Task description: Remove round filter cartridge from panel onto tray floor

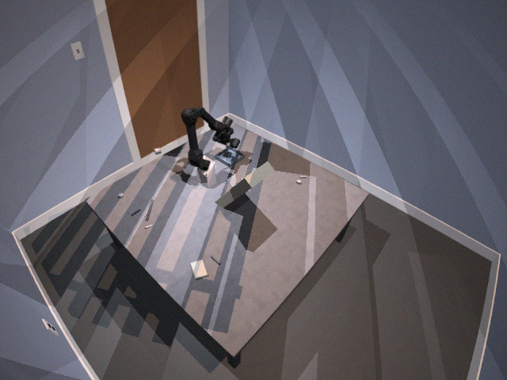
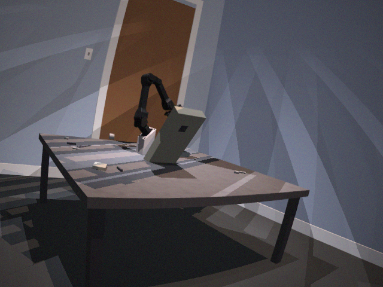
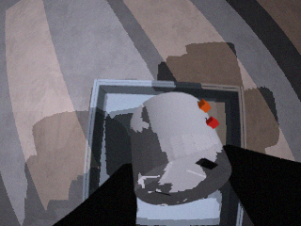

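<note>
Claw (image 1: 234,150) (image 3: 179,164) pinching smooth grey cylindrical cartridge (image 3: 181,141), dark slot on its face, orange and red blocks on its side; out of panel (image 1: 258,175) (image 2: 178,136), above square, pale-blue rimmed tray (image 1: 221,157) (image 3: 94,137).

At the wrist frame's centre, raised walls ring the tray (image 1: 221,156) (image 3: 94,141) below my end effector (image 1: 231,152) (image 3: 179,164); sideways they block me.
</note>
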Controlling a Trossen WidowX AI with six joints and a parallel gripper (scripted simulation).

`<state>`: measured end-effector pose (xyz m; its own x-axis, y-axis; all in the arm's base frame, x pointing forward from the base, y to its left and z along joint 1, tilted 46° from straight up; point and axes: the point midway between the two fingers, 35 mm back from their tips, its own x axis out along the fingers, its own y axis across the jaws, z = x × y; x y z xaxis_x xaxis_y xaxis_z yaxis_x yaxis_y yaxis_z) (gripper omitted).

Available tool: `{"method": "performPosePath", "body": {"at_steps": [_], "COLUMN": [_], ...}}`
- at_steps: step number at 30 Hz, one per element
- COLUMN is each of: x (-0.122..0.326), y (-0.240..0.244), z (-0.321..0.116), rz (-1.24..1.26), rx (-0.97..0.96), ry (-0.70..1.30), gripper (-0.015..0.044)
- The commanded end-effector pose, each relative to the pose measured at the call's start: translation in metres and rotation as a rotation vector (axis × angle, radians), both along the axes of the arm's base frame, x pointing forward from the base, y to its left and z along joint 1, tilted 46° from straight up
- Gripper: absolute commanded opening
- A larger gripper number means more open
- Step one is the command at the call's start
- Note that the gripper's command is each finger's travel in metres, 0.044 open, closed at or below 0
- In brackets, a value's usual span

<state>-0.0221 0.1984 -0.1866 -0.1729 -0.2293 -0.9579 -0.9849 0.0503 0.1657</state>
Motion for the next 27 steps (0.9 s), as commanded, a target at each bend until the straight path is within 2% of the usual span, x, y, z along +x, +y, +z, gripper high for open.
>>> {"method": "performPosePath", "body": {"at_steps": [1,13,27], "x": [-0.004,-0.011,-0.009], "y": [-0.012,-0.046,-0.044], "z": [-0.010,-0.040,-0.038], "rz": [-0.004,-0.004,0.002], "rx": [-0.007,-0.009,-0.018], "ry": [0.005,0.006,0.001], "gripper": [0.0000,0.0000,0.0368]}}
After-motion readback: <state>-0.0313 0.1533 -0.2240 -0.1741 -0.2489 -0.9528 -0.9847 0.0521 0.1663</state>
